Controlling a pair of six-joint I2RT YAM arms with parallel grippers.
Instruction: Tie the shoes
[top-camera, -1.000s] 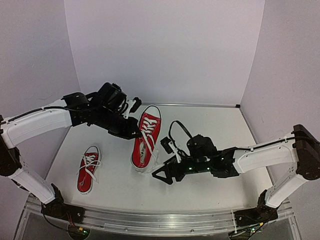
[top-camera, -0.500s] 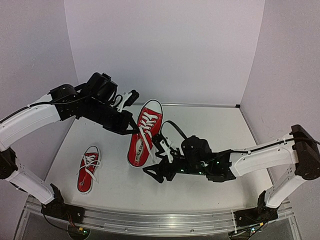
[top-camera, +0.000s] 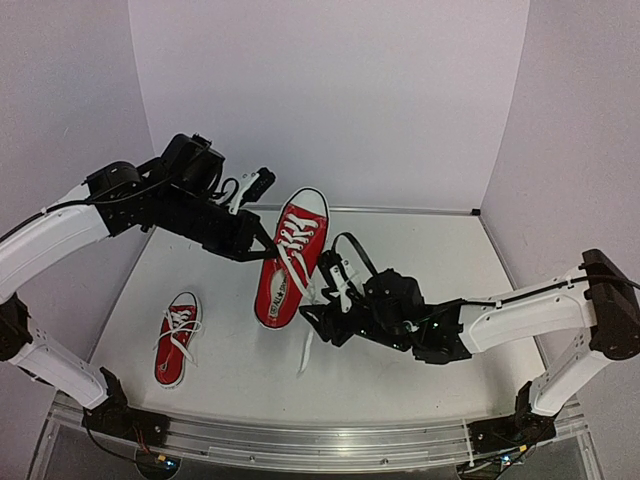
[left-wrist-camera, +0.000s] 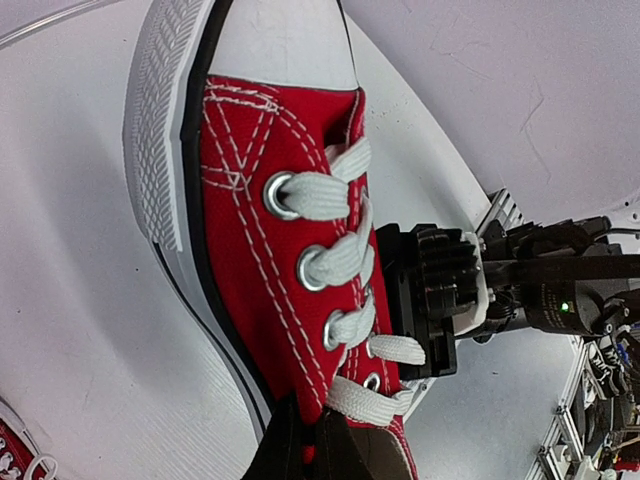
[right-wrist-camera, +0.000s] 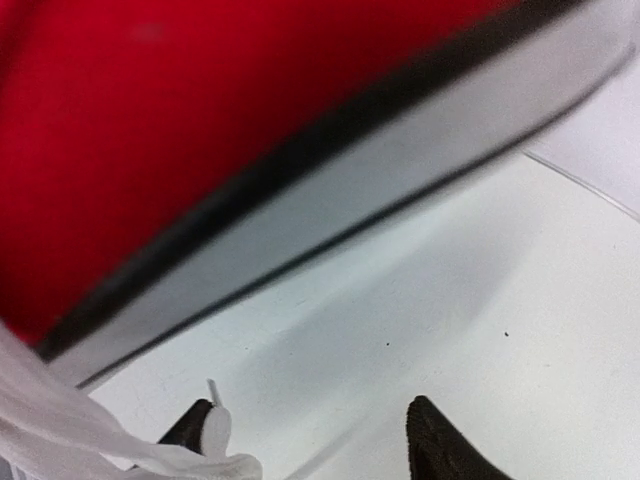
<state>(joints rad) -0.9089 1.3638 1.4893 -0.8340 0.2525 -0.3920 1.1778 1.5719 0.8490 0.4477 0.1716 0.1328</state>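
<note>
We see our left gripper (left-wrist-camera: 312, 448) clenched on the collar of the shoe (top-camera: 285, 262), holding it tilted over the worktop (top-camera: 420, 250). Our right gripper (right-wrist-camera: 320, 445) is half-spread beside the sole, with a lace (right-wrist-camera: 60, 430) seemingly brushing one finger. The other shoe (top-camera: 177, 338) lies at the left.

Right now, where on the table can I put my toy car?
Bare white tabletop shows at the back right, behind the right arm, and along the front, between the red canvas sneaker lying left and that arm. The middle is crowded: left gripper and right gripper meet at the other red white-laced sneaker.
</note>
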